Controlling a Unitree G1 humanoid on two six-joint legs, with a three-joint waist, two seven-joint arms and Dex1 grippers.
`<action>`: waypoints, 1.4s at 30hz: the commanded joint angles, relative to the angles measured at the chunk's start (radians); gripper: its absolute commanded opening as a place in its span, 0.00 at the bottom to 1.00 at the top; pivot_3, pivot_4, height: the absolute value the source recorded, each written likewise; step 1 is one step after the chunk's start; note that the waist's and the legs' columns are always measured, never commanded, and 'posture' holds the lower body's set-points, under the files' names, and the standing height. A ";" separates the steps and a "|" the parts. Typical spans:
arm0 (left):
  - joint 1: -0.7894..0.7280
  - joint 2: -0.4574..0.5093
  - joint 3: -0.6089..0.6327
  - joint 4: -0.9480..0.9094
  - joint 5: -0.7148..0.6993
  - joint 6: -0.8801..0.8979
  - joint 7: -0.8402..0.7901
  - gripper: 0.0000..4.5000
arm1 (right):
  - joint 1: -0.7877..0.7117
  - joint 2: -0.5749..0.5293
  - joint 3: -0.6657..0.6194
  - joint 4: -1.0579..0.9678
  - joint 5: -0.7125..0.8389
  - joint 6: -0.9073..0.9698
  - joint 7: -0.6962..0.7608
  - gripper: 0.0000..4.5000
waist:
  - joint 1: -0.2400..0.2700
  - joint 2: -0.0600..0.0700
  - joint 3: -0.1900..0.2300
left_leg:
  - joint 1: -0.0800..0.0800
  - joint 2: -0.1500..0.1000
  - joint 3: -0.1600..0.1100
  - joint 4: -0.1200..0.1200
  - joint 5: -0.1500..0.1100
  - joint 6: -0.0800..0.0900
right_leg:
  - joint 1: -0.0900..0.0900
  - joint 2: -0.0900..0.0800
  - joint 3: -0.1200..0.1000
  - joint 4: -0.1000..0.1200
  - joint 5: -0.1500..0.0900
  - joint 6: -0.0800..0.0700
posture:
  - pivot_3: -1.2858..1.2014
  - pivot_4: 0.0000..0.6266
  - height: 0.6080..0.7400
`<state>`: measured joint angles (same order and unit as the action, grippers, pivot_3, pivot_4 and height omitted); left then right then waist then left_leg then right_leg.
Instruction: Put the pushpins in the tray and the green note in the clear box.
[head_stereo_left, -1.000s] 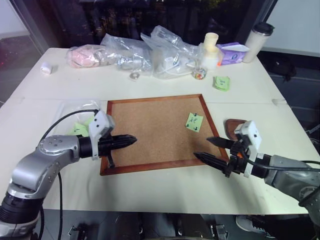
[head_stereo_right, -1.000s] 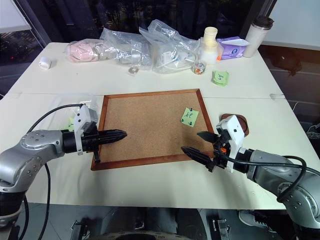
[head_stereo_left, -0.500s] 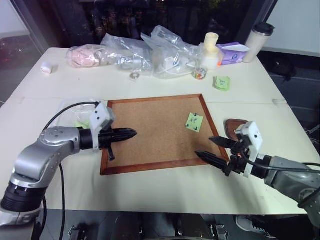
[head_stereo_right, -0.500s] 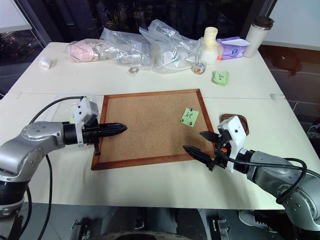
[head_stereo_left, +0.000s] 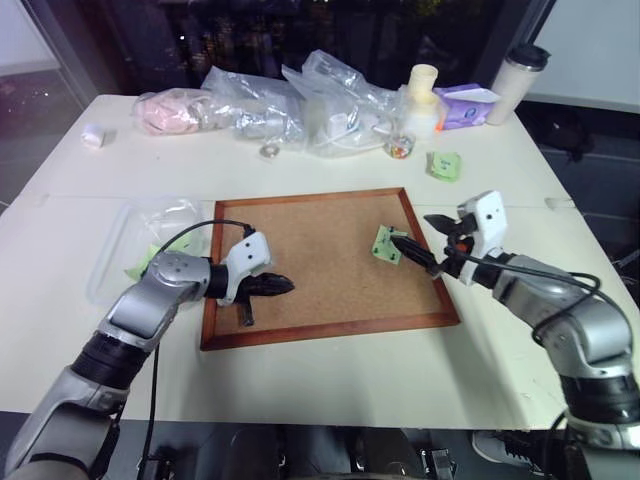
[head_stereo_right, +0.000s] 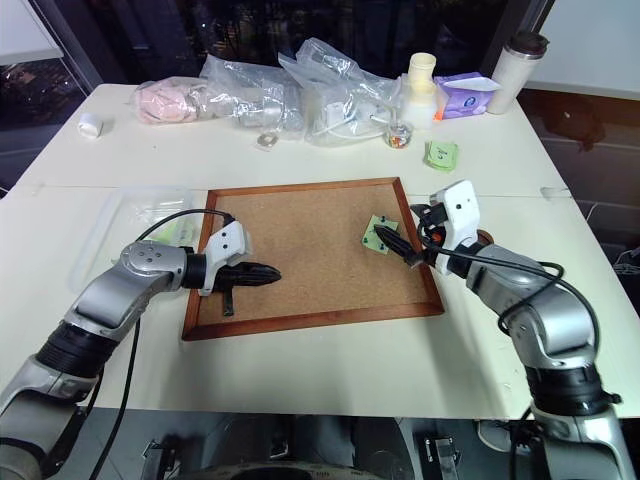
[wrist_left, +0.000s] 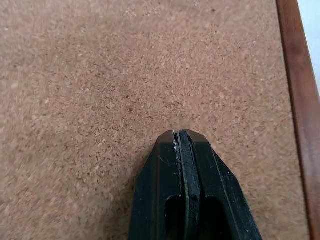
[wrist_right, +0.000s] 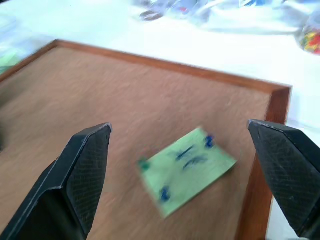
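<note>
The right gripper (wrist_right: 185, 150), jaws spread wide and empty, hangs over the green note (wrist_right: 186, 167) pinned near the corkboard's (head_stereo_left: 300, 250) right edge. The left gripper (head_stereo_left: 283, 287), jaws pressed together holding nothing, points across the board's left side.

Bright overhead light, soft shadows under both arms; the right wrist view is motion-blurred.

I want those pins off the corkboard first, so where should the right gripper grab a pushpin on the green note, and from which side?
Take a pushpin by its small raised head, coming from above the corkboard. The pins stand at the corners of the green note, which lies flat, so only the heads stick up. The right gripper, open, probably has to narrow first.
</note>
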<state>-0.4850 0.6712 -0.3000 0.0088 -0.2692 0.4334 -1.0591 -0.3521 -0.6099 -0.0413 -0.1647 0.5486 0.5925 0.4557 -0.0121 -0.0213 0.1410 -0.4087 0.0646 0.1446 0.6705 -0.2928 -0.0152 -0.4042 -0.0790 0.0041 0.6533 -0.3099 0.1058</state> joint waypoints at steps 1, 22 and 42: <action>-0.006 0.000 -0.038 0.034 0.060 -0.043 -0.030 0.01 | -0.071 0.040 0.008 0.115 -0.106 -0.114 -0.015 1.00 | 0.001 0.001 0.000 | 0.000 0.000 0.000 0.000 0.000 0.000 | 0.000 0.000 0.000 0.000 0.000 0.000 | 0.52 0.24 0.97; 0.049 -0.033 0.006 -0.024 0.092 -0.058 -0.003 0.00 | -0.210 0.136 0.052 0.507 -0.283 -0.297 0.168 0.60 | -0.002 0.002 0.000 | 0.000 0.001 -0.002 0.008 -0.001 0.001 | 0.005 -0.001 -0.005 0.003 0.000 0.000 | 0.52 0.24 0.97; 0.134 -0.034 0.046 -0.112 0.061 -0.020 0.011 0.00 | -0.143 0.161 0.004 0.394 -0.284 -0.320 0.141 0.02 | -0.004 0.002 0.000 | 0.000 0.002 -0.002 0.008 -0.001 0.001 | 0.005 -0.001 -0.005 0.004 0.000 0.000 | 0.52 0.24 0.97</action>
<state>-0.3689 0.6309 -0.2348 -0.0820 -0.2015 0.3908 -1.0365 -0.4865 -0.4491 0.0043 0.3072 0.2492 0.2888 0.6040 -0.0156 -0.0190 0.1410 -0.4089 0.0664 0.1423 0.6784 -0.2935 -0.0145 -0.3996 -0.0798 -0.0011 0.6571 -0.3101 0.1059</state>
